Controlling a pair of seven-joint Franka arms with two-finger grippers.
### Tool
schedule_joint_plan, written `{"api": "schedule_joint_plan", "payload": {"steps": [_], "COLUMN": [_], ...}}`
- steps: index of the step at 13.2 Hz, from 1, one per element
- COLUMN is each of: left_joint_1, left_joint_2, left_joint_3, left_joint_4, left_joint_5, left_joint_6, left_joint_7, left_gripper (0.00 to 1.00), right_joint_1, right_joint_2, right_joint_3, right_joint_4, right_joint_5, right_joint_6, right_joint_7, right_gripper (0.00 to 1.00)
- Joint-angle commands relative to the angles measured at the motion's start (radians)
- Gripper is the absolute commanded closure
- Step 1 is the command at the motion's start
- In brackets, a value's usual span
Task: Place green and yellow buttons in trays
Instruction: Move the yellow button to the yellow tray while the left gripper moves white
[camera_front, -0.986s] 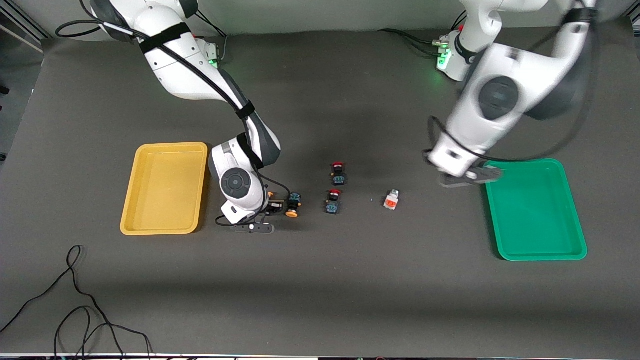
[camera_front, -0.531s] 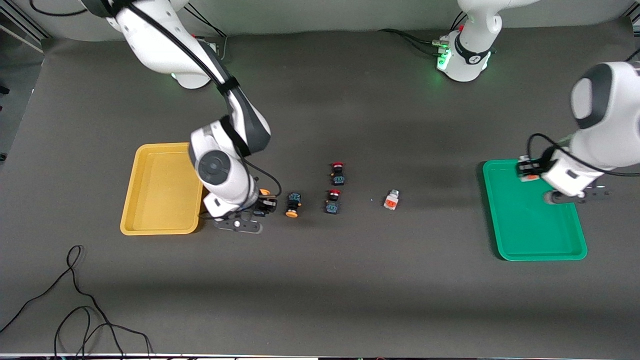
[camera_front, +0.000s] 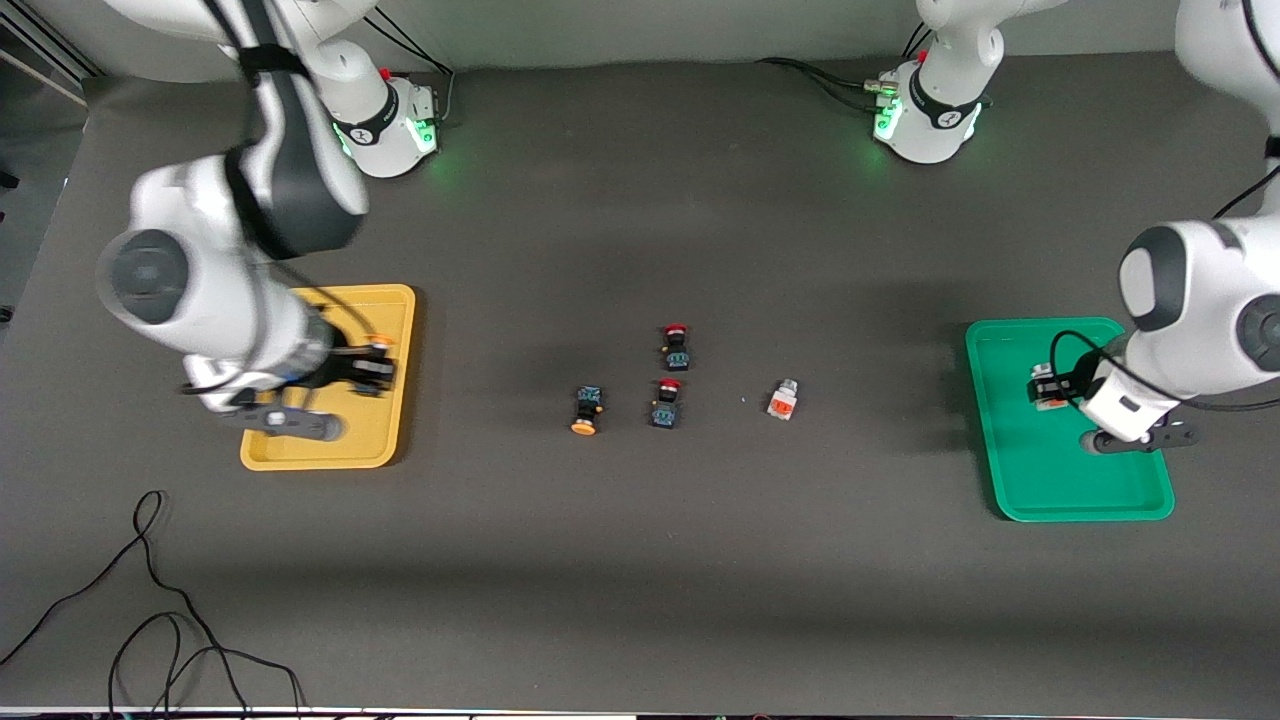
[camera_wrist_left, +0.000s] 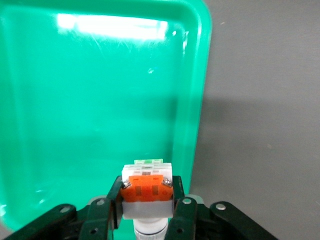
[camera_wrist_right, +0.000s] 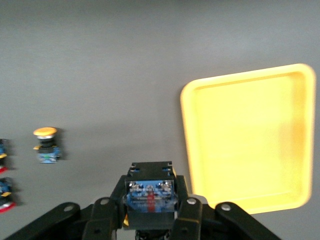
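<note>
Left hand (camera_wrist_left: 146, 210) is clamped on a whitish-grey button (camera_wrist_left: 147, 187), orange-red patch facing the wrist camera, and it hangs over the green tray (camera_front: 1040, 480) near its inner rim, likely lined up for a drop. Right hand (camera_wrist_right: 150, 212) grips a dark-bodied button (camera_wrist_right: 149, 194) with its cap down, carried over the yellow tray (camera_front: 330, 455) at its edge toward the buttons. Waiting on the surface: an orange-capped button (camera_front: 586, 409) with a whitish-grey one (camera_front: 783, 400) at its 3 o'clock, and two red-capped buttons (camera_front: 670, 375) between them, which probably stay put. Front view, 12 o'clock up. No readable writing or brand anywhere
</note>
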Motion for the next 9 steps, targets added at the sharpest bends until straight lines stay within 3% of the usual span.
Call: {"api": "schedule_joint_plan", "payload": {"steps": [1, 3, 4, 5, 6, 9], "left_joint_1": [0.012, 0.009, 0.008, 0.009, 0.011, 0.014], "left_joint_2": [0.053, 0.095, 0.101, 0.113, 0.119, 0.110], "left_joint_3": [0.004, 0.005, 0.005, 0.005, 0.005, 0.004], "left_joint_4": [0.000, 0.000, -0.001, 0.000, 0.000, 0.011], "left_joint_5": [0.056, 0.062, 0.064, 0.065, 0.079, 0.090], "left_joint_6": [0.068, 0.095, 0.095, 0.096, 0.107, 0.101], "left_joint_7": [-0.027, -0.056, -0.074, -0.074, -0.074, -0.070], "left_gripper": [0.72, 0.65, 0.54, 0.30, 0.15, 0.04], "right_joint_1": [0.016, 0.016, 0.016, 0.016, 0.014, 0.022], "right_joint_2": [-0.010, -0.013, -0.015, -0.015, -0.006, 0.031], "right_joint_3": [-0.061, -0.114, -0.118, -0.118, -0.118, -0.117], "right_joint_4": [-0.081, -0.177, -0.232, -0.283, -0.329, -0.496], "right_joint_5": [0.006, 0.006, 0.006, 0.006, 0.014, 0.015], "right_joint_6": [0.038, 0.155, 0.220, 0.280, 0.330, 0.574], "right_joint_7": [-0.145, -0.255, -0.269, -0.279, -0.297, -0.323], "right_gripper": [1.00, 1.00, 1.00, 1.00, 1.00, 1.00]}}
